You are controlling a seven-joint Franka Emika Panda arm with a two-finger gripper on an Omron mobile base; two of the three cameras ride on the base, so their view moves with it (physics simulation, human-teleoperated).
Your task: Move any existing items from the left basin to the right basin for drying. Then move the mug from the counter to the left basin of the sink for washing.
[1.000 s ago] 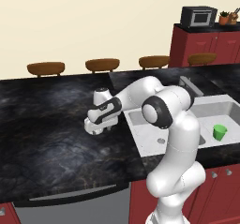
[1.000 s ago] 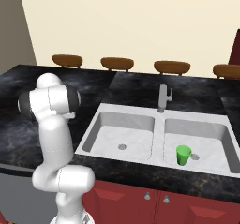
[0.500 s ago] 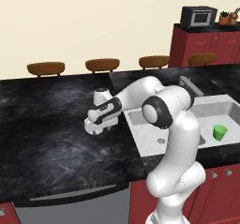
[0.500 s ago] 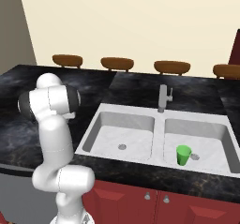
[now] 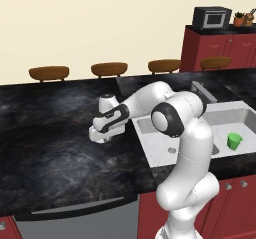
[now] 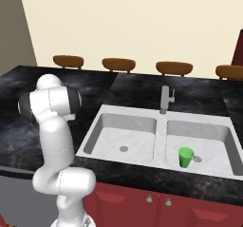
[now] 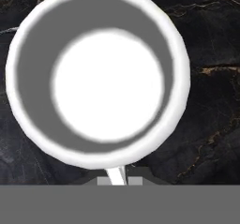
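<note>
- The white arm is reaching left over the black counter (image 5: 60,148), with the pincer (image 5: 102,135) sitting low by the mug (image 5: 107,104), just left of the sink (image 6: 161,121).
- In the hand view the mug (image 7: 96,75) is lying straight under the camera, mouth up, its white rim ringing a grey inner wall and a bright white floor.
- At the bottom of that view a thin white piece of the rim or handle is sitting between two small grey finger tips (image 7: 135,181); I cannot tell how wide the pincer is standing or whether it is gripping the mug.
- The mug is on the dark veined counter, not in the sink.
- The green cup (image 6: 185,157) is standing upright in the right basin (image 6: 223,140), just beside its drain.
- The left basin (image 6: 142,121) is showing a pale floor with a small round drain (image 6: 124,148).
- The grey faucet (image 6: 165,99) is rising behind the divider between the two basins.
</note>
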